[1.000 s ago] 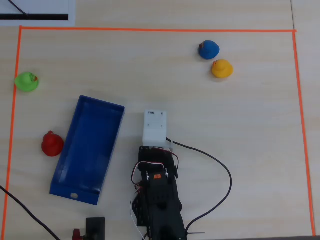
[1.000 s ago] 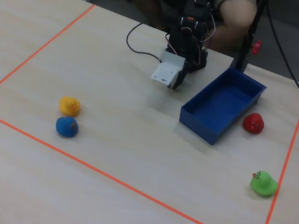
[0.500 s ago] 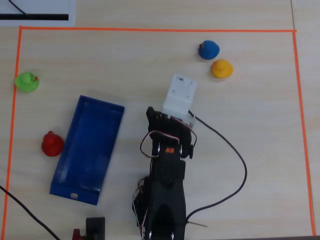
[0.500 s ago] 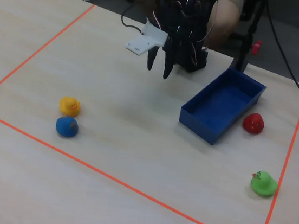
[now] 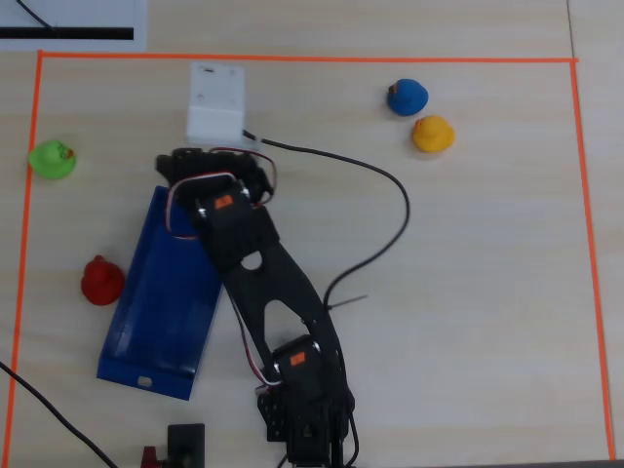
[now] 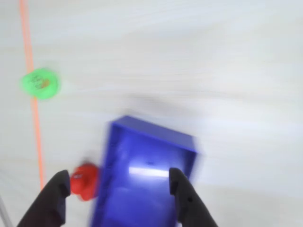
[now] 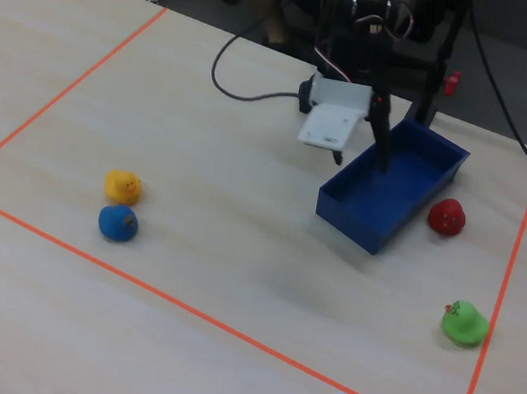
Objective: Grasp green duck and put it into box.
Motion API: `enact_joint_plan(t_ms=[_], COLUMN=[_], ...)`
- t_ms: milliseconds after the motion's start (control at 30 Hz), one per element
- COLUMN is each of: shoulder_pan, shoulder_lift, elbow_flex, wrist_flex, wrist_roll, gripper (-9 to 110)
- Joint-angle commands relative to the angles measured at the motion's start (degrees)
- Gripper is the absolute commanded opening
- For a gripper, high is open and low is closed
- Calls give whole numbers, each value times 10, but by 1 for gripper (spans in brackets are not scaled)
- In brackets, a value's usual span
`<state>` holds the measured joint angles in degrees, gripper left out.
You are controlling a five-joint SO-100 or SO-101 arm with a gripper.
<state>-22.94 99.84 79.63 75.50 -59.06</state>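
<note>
Black fingers (image 6: 53, 196) of the gripper (image 6: 118, 189) stand spread wide apart in the wrist view, holding nothing, with the open blue box (image 6: 144, 179) beneath them. In the fixed view the gripper (image 7: 370, 152) hangs over the box (image 7: 390, 188), near its end farthest from the arm's base. The green duck (image 5: 52, 159) sits well apart from the gripper, right against the orange tape line (image 5: 29, 146) by the desk's left edge in the overhead view. A red duck (image 5: 101, 281) lies just beside the box's left wall. Blue duck (image 5: 407, 97) and yellow duck (image 5: 432, 134) sit together toward the upper right corner.
</note>
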Motion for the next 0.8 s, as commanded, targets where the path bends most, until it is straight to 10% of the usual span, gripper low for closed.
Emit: enact_joint_plan(t_ms=[0,767], shoulder_pan=[-84,-172], shoulder_lift=[-110,-613], elbow_flex=[-160,-696], wrist_flex=[-16,-34], wrist_roll=[42,65], gripper=[28,30])
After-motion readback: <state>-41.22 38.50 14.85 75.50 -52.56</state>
